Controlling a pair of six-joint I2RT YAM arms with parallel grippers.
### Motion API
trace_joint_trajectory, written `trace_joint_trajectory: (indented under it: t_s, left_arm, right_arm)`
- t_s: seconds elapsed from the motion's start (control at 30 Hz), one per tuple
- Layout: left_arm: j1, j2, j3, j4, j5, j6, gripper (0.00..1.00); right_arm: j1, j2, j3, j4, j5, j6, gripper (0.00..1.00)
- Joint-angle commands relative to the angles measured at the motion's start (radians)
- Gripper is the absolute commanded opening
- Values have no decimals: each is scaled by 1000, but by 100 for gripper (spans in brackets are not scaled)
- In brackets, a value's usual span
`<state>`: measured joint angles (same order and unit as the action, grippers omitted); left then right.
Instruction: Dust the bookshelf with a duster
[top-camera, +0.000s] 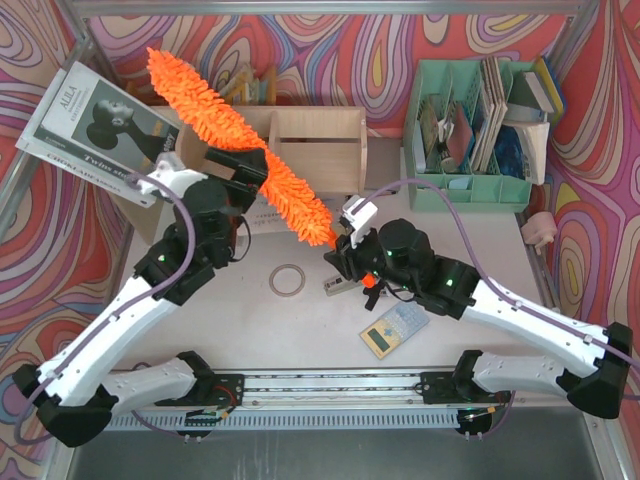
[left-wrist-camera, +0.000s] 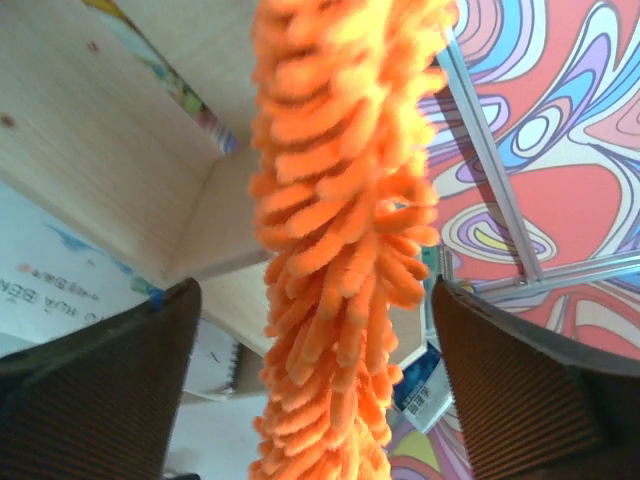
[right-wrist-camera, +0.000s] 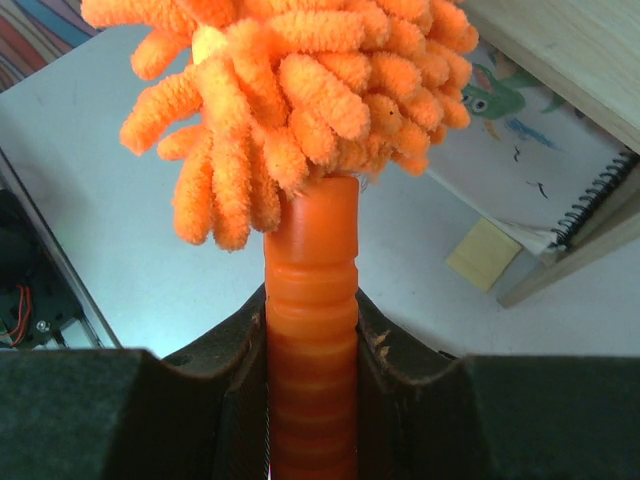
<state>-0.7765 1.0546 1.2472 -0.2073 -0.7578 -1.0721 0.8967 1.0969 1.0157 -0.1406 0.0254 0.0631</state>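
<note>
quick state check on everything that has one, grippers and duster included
duster: slanted over the bookshelf, held by its handle
right gripper: shut on the duster handle
left gripper: open, fingers apart either side of the duster head
bookshelf: upright
file organizer: upright, packed full
tape ring: lying flat

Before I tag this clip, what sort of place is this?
Probably a lab test cell staged as a study corner: swirl-patterned backdrop walls on a metal frame, a plywood bookshelf, and a mint file organizer stuffed with papers.
</note>
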Motion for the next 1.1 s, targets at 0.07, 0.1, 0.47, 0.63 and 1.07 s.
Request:
trace_joint_trajectory:
  t_s: [0.07, 0.1, 0.47, 0.63, 1.07]
  left_arm:
    - [3, -108, 17, -44, -130, 141, 98]
    - [3, -131, 9, -41, -135, 179, 98]
    - [2, -493, -351, 144, -242, 560, 98]
    - [2, -638, -516, 193, -324, 635, 98]
    - [2, -795, -803, 125, -475, 633, 98]
  right_arm:
    - [-6, -60, 62, -20, 46, 58, 0]
    - [-6, -65, 66, -31, 47, 67, 0]
    - [135, -18, 123, -172, 197, 285, 0]
    - [277, 39, 167, -245, 335, 402, 0]
    - [473, 161, 235, -491, 508, 792, 0]
